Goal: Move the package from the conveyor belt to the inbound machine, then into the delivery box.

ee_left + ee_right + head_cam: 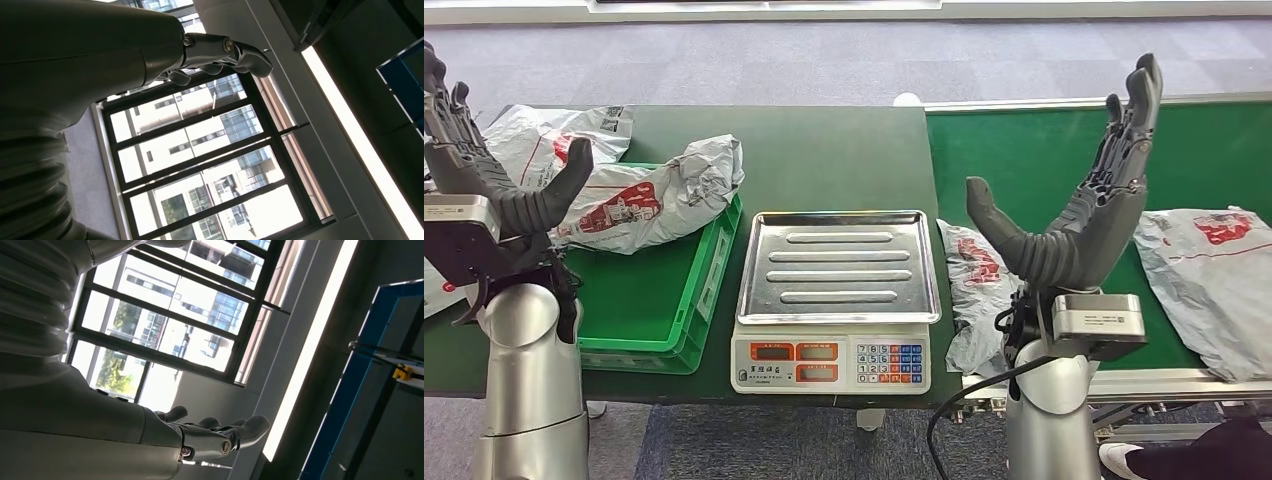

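Grey plastic package (972, 290) with red print, crumpled, lying flat at the near end of the green conveyor belt (1044, 150), just beside the silver-trayed scale (836, 300). Green delivery box (649, 310) left of the scale, holding similar grey bags.

head view high, downward; wrist views close, toward window (200, 165)

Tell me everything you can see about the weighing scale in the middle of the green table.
The weighing scale stands flat on the green table, between the green crate and the conveyor belt. It has a shiny metal tray with four raised ribs on top, with nothing on it. The white front panel carries three orange displays and a keypad with blue and white keys. Neither hand touches it.
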### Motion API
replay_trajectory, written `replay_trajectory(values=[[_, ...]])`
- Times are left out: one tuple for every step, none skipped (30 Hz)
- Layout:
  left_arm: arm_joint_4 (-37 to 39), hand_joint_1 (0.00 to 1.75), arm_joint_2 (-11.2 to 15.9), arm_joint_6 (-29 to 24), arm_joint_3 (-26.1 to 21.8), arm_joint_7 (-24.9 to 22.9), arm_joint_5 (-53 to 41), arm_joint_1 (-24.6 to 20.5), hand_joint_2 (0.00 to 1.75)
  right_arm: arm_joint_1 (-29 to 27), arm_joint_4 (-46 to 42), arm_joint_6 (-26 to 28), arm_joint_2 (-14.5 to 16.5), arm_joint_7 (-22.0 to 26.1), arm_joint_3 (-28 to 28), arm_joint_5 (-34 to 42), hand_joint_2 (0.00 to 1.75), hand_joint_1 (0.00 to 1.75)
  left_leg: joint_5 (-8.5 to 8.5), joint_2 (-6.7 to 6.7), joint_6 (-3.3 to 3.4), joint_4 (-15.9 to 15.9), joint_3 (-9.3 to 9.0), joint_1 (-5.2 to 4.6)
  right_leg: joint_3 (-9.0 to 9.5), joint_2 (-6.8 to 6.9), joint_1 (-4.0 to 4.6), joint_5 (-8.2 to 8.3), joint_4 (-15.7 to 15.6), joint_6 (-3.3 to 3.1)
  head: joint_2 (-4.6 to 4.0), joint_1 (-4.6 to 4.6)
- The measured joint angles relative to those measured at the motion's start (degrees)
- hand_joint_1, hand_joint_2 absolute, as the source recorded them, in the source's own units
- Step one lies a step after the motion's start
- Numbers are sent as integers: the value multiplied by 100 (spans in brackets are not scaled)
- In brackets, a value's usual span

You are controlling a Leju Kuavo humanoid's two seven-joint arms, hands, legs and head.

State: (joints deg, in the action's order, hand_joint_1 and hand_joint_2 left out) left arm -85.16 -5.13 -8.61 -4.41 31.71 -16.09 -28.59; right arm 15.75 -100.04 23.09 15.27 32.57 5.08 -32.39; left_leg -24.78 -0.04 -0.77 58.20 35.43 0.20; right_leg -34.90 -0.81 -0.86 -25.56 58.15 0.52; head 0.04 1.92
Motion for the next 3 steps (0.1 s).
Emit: replay_trajectory(values=[[-3, 0, -1, 0, -1, -2, 0, 1, 175, 0, 0, 1, 3, 0, -3, 0, 175, 0, 0, 0, 0, 0, 0, 0, 0, 0, 0, 0, 0, 0, 0, 0], [-5, 0, -2, 0, -1, -4, 0, 2, 175, 0, 0, 1, 6, 0, -7, 0, 175, 0, 0, 0, 0, 0, 0, 0, 0, 0, 0, 0, 0, 0, 0, 0], [-6, 0, -2, 0, -1, -4, 0, 2, 175, 0, 0, 0, 8, 0, -9, 0, 175, 0, 0, 0, 0, 0, 0, 0, 0, 0, 0, 0, 0, 0, 0, 0]])
